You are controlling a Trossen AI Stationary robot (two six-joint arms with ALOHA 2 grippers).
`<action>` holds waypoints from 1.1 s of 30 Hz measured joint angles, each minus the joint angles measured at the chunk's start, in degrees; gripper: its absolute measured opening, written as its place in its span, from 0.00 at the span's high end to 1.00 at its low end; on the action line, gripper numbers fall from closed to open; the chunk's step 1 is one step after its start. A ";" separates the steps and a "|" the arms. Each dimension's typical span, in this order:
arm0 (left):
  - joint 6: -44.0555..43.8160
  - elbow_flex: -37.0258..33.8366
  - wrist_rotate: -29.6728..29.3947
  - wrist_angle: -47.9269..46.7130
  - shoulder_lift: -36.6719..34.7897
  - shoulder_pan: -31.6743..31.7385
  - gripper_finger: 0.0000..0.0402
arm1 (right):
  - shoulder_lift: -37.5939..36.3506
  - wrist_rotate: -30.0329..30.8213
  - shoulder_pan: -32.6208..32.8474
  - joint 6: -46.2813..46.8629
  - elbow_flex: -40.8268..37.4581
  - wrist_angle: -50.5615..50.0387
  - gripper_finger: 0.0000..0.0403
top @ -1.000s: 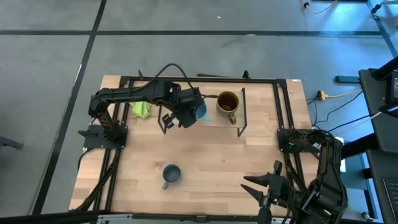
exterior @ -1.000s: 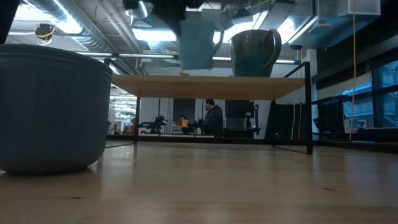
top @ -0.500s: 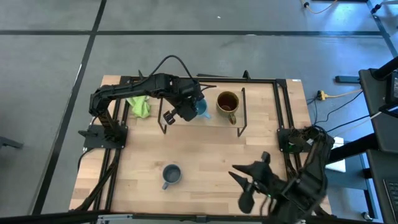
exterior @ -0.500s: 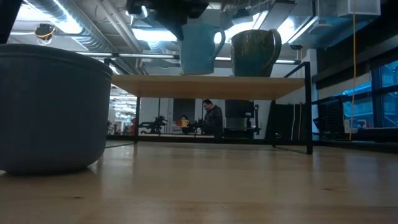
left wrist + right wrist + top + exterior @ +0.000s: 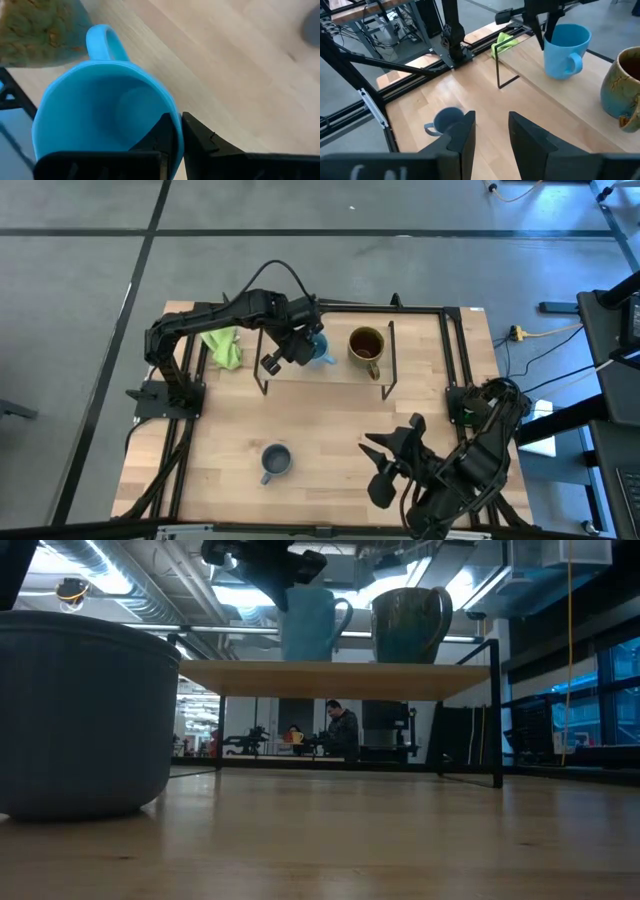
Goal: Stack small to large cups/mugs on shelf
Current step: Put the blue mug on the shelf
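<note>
The light sky-blue mug (image 5: 320,348) (image 5: 305,625) is upright on the shelf (image 5: 300,374) (image 5: 340,678), left of the brown-olive mug (image 5: 366,346) (image 5: 408,625), its handle (image 5: 102,40) toward that mug. My left gripper (image 5: 177,135) (image 5: 303,345) is shut on the sky-blue mug from above. Whether the mug's base rests on the board or hangs just over it, I cannot tell. The small grey-blue mug (image 5: 275,461) (image 5: 447,121) stands on the tabletop near the front. My right gripper (image 5: 373,465) (image 5: 492,132) hovers open to its right, with nothing between its fingers. My left gripper pinches the sky-blue mug's rim (image 5: 176,117) on the side away from the handle. One finger (image 5: 162,137) is inside the cup and the other (image 5: 202,145) outside. The fingers come steeply from above, and the mug sits upright at the shelf board's level.
A green cloth (image 5: 224,347) (image 5: 505,42) lies on the table left of the shelf. Black frame rails (image 5: 455,360) run along the table's edges. Bare wood (image 5: 330,430) lies between the shelf and the grey-blue mug. A person (image 5: 342,730) shows far behind.
My left gripper has barely moved the sky-blue mug over the shelf, and lowered it slightly. The mug has turned only slightly, its handle still toward the brown-olive mug. My right gripper has swung from the near right corner toward the table's left, staying open.
</note>
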 joint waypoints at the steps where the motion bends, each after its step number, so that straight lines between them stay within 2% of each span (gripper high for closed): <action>1: -0.68 0.00 0.42 -0.13 0.00 0.17 0.96 | 0.00 0.19 0.00 0.02 0.00 0.00 0.71; 17: -3.00 -0.04 1.35 -1.54 1.02 0.24 0.95 | 0.00 0.51 -0.38 0.02 -0.02 0.12 0.71; 27: -5.61 -0.02 1.59 0.39 1.01 0.20 0.87 | 0.00 0.54 -0.37 0.02 -0.04 0.33 0.71; 33: -5.61 -0.01 0.16 0.71 1.01 0.19 0.85 | -0.01 0.53 -0.37 -0.55 -0.04 0.02 0.71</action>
